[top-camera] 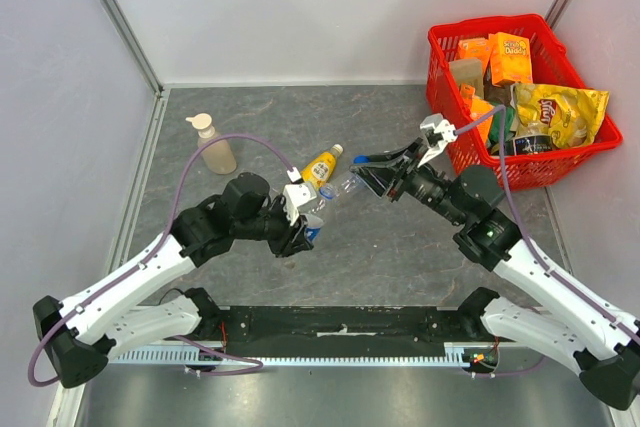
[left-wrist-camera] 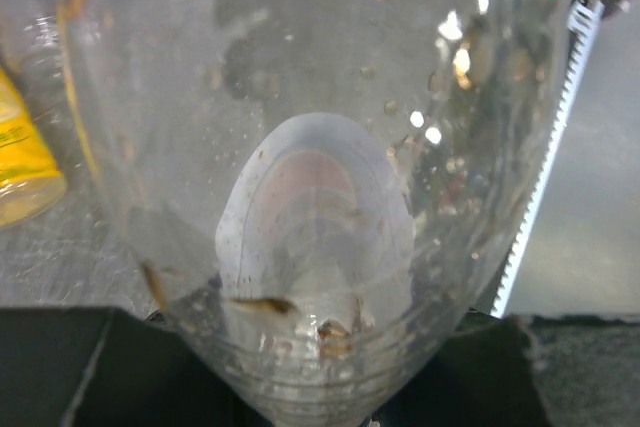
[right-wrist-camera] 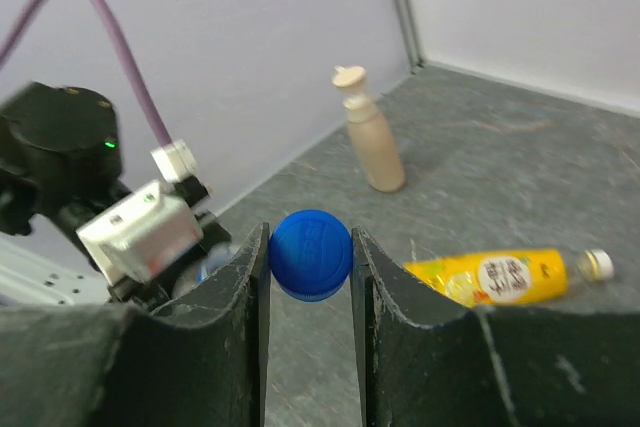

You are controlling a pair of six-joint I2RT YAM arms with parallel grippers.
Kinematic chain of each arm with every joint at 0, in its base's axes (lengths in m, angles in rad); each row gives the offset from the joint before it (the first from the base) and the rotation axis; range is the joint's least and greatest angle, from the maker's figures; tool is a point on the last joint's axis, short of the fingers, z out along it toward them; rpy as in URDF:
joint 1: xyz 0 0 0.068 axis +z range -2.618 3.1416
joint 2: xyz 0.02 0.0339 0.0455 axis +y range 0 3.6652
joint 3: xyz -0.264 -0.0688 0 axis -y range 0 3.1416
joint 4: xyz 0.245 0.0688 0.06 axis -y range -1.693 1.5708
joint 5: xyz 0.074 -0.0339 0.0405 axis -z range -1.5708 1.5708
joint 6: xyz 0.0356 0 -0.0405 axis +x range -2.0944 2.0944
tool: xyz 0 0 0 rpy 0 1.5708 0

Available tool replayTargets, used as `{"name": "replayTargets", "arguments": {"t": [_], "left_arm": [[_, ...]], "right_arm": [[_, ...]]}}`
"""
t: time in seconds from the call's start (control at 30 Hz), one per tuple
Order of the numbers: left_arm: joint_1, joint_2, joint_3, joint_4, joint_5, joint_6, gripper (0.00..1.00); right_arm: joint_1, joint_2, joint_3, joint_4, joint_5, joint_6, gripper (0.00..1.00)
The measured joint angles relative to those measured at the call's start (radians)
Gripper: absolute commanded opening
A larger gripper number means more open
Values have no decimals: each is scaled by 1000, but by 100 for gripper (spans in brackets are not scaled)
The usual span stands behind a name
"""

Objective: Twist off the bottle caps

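A clear bottle (left-wrist-camera: 320, 97) is clamped by the left gripper (top-camera: 303, 227), angled rightward, while a blue cap (right-wrist-camera: 311, 255) is pinched by the right gripper (right-wrist-camera: 310, 237), extended leftward.

Middle of surface: left tool (top-camera: 303, 225) clamped on the clear bottle (top-camera: 335, 190) and right tool (top-camera: 365, 169) pinching the blue cap (right-wrist-camera: 310, 254) sit near each other, with only a narrow gap between.
Just beyond the tools: juice bottle (top-camera: 321, 166) lies on its side, blocking that path.
Far left: soap bottle (top-camera: 213, 144) stands upright, well apart, with open room around it.
Far right: red basket (top-camera: 530, 169) heaped with snack packs (top-camera: 555, 112) fills the corner.
Near strip: bare surface (top-camera: 390, 247) between the arms.
Edges: walls (top-camera: 300, 7) close left, back and right.
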Motion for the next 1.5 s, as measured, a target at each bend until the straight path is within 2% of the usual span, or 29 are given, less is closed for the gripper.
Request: {"name": "replayTargets", "arguments": {"t": [0.23, 0.4, 0.57, 0.8, 0.9, 1.03, 1.17, 1.33, 1.37, 1.5], "left_arm": [[0, -13, -57, 84, -192, -136, 17], [0, -13, -79, 140, -258, -187, 20], [0, -2, -53, 146, -269, -192, 20], [0, 12, 39, 143, -264, -188, 22], [0, 8, 49, 143, -263, -183, 27], [0, -11, 50, 135, -257, -179, 30], [0, -36, 50, 127, -256, -175, 30], [0, -65, 50, 121, -257, -173, 31], [0, -69, 50, 120, -257, -172, 31], [0, -76, 50, 108, -257, -172, 31]], "right_arm": [[0, -29, -95, -88, 136, -70, 0], [0, -10, -160, -140, 220, -96, 0], [0, 58, -248, -166, 317, -92, 0], [0, 231, -316, -176, 394, -61, 0], [0, 280, -321, -171, 415, -45, 0], [0, 351, -321, -145, 435, -27, 2], [0, 422, -321, -142, 439, -8, 15], [0, 425, -322, -128, 441, 10, 47], [0, 422, -323, -126, 441, 12, 56], [0, 401, -328, -126, 441, 19, 78]]}}
